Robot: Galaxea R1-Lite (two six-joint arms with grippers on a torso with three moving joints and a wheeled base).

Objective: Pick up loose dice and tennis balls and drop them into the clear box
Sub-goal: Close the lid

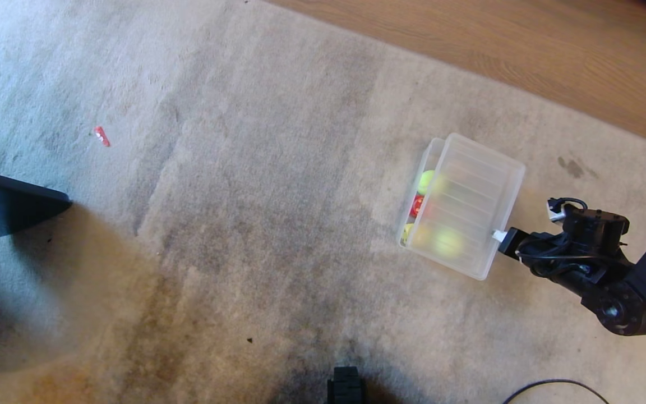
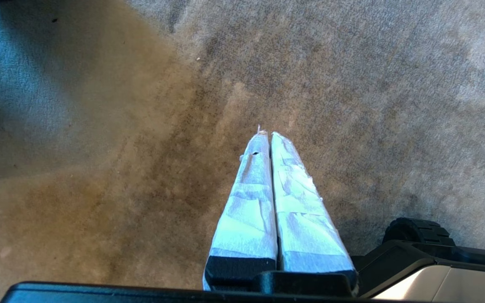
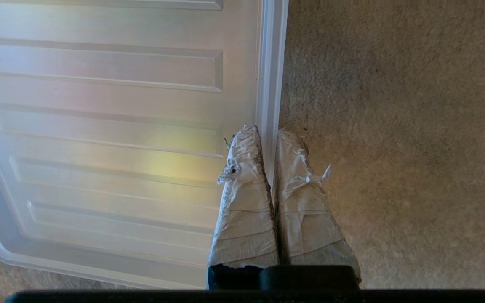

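At the rug's right side, near the wooden floor [image 1: 525, 56], the right pincer [image 1: 498, 235] is shown closed on the rim of the ridged lid [image 1: 477, 202], one taped finger [image 3: 244, 168] on its inner side and the other on its outer side. The lid is laid over the clear box [image 1: 432, 154], its long axis running along the gripped edge. A tennis ball [image 1: 426, 180], a red die [image 1: 417, 206] and further yellow shapes are seen inside. The left pincer [image 2: 267, 134], closed and empty, is held over bare rug [image 1: 244, 196], well apart; the right arm is nearer.
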